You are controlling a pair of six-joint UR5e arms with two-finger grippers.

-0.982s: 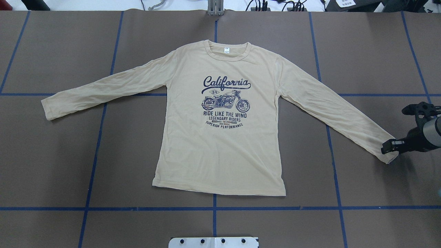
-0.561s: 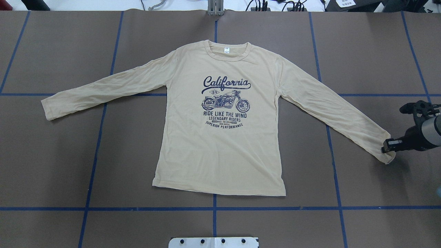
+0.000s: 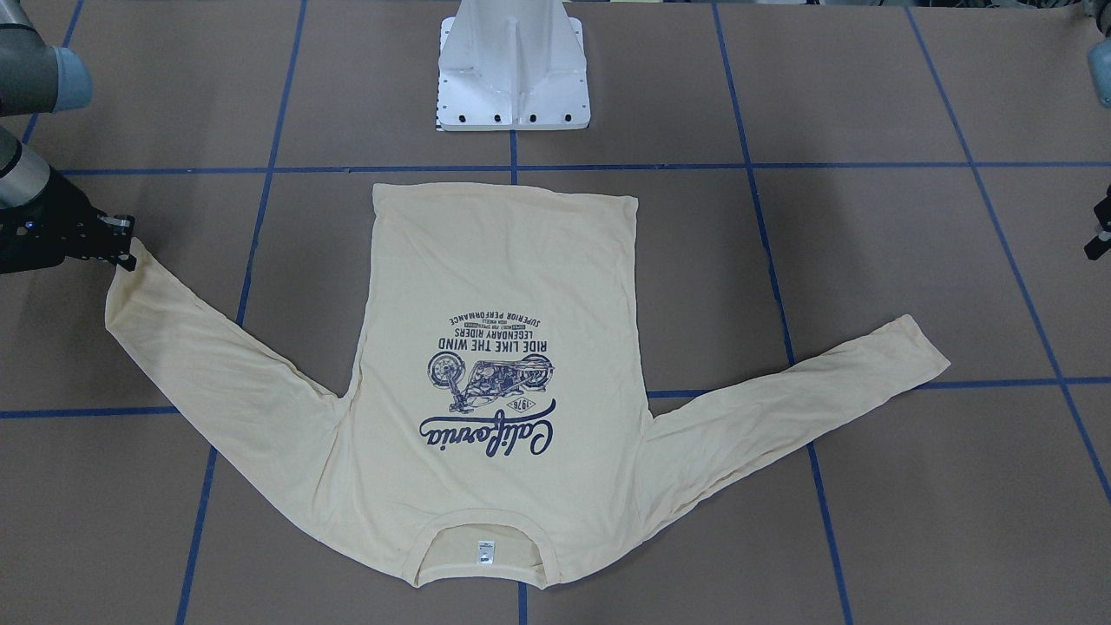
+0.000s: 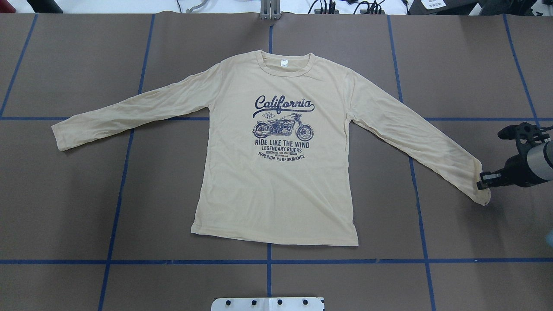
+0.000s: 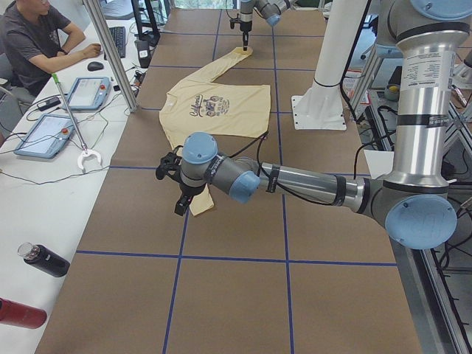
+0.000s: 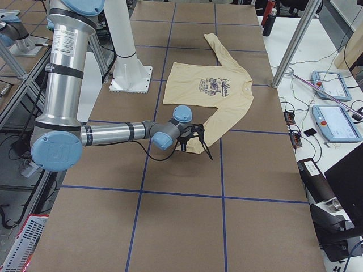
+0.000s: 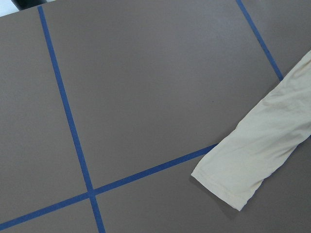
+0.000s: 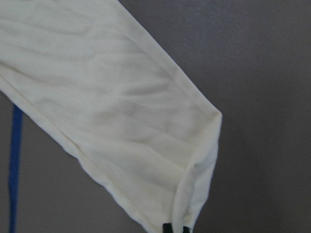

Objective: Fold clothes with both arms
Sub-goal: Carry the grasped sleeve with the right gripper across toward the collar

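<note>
The shirt (image 3: 503, 286) is lying flat, print up, on the bench (image 3: 868, 87), hem nearest the pedestal (image 3: 514, 69). The right hand (image 3: 127, 247) is pinching one cuff (image 3: 120, 291); the sleeve fold is starting, I'd say. Overhead, that cuff is puckering up; next it needs carrying inward over the chest. From the left end, the left hand (image 5: 179, 205) is hanging nearer than the pedestal; spread or pressed together, I cannot tell. At the right wrist, thin cream cloth is bunching at the fingertips (image 8: 167, 227).

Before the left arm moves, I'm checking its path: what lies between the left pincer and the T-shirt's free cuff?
Only bare table crossed by a blue tape line separates left pincer from T-shirt cuff, per front-facing view.
</note>
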